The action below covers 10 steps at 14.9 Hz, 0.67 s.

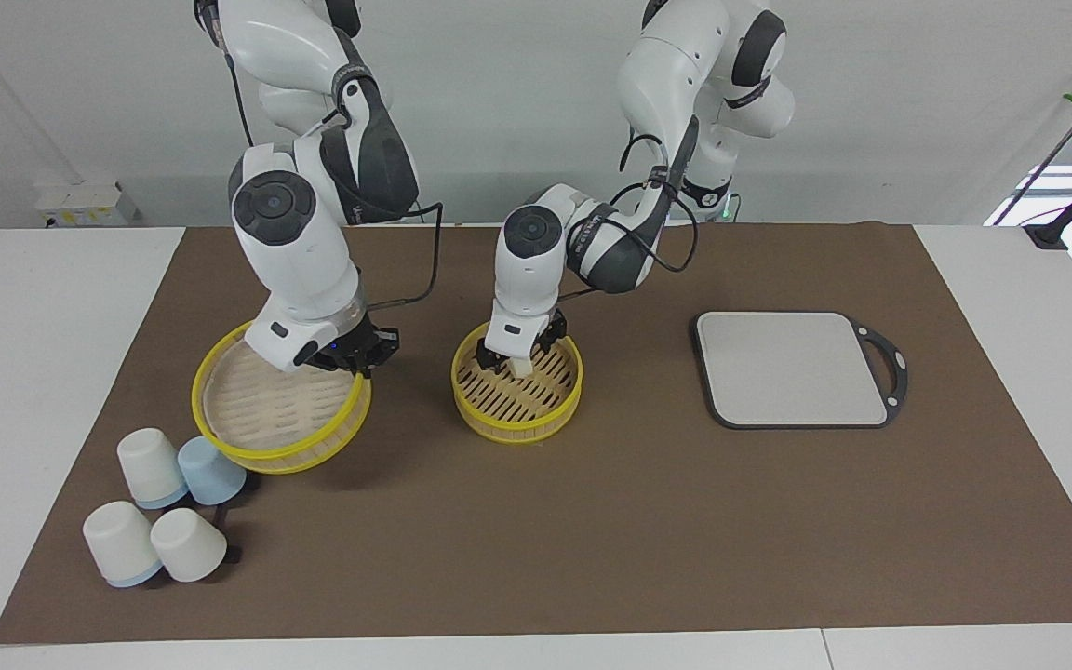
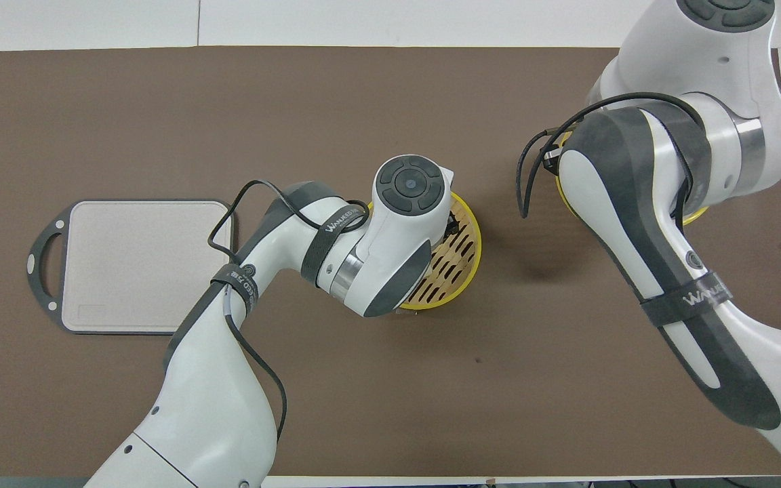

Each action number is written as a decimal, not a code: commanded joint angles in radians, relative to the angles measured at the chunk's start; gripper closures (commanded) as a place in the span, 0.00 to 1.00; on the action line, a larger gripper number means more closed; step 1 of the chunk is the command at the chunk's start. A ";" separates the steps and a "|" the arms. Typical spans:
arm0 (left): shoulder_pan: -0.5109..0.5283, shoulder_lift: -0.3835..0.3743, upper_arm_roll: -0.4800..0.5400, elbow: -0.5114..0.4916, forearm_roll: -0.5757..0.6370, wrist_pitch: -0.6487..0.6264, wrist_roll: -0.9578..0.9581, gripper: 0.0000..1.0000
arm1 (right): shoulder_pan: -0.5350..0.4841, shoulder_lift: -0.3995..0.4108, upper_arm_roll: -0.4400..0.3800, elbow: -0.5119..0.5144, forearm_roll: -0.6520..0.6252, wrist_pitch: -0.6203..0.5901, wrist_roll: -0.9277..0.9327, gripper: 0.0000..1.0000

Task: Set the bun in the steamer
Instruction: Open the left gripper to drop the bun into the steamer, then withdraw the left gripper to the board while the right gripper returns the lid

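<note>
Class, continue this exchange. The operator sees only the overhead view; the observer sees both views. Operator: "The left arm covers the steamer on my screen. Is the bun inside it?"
Observer: Yes. The bun lies on the slotted floor of the steamer.
Operator: Is the left gripper gripping it?
Observer: No. It is open, low inside the steamer, with its fingers spread on either side of the bun.
Operator: And the right gripper? The arm hides it from me.
Observer: It is shut on the yellow rim of the top piece, toward the right arm's end of the table.
</note>
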 commanded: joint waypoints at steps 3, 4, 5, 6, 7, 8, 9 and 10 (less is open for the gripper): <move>0.101 -0.149 0.010 -0.030 -0.007 -0.108 0.006 0.00 | -0.002 -0.040 0.007 -0.044 0.008 0.023 0.000 1.00; 0.135 -0.183 0.009 -0.047 -0.007 -0.122 0.018 0.00 | 0.004 -0.040 0.007 -0.044 0.008 0.023 0.027 1.00; 0.166 -0.212 0.010 -0.057 -0.007 -0.134 0.048 0.00 | 0.013 -0.040 0.008 -0.044 0.008 0.030 0.073 1.00; 0.198 -0.231 0.010 -0.062 -0.007 -0.162 0.088 0.00 | 0.031 -0.040 0.010 -0.044 0.008 0.052 0.116 1.00; 0.232 -0.246 0.010 -0.062 -0.007 -0.200 0.142 0.00 | 0.051 -0.040 0.010 -0.044 0.008 0.076 0.156 1.00; 0.270 -0.261 0.012 -0.062 -0.006 -0.238 0.212 0.00 | 0.072 -0.038 0.010 -0.042 0.008 0.095 0.200 1.00; 0.311 -0.278 0.012 -0.062 -0.006 -0.274 0.293 0.00 | 0.091 -0.035 0.010 -0.038 0.010 0.110 0.242 1.00; 0.362 -0.295 0.012 -0.062 -0.006 -0.294 0.370 0.00 | 0.112 -0.035 0.010 -0.033 0.011 0.115 0.278 1.00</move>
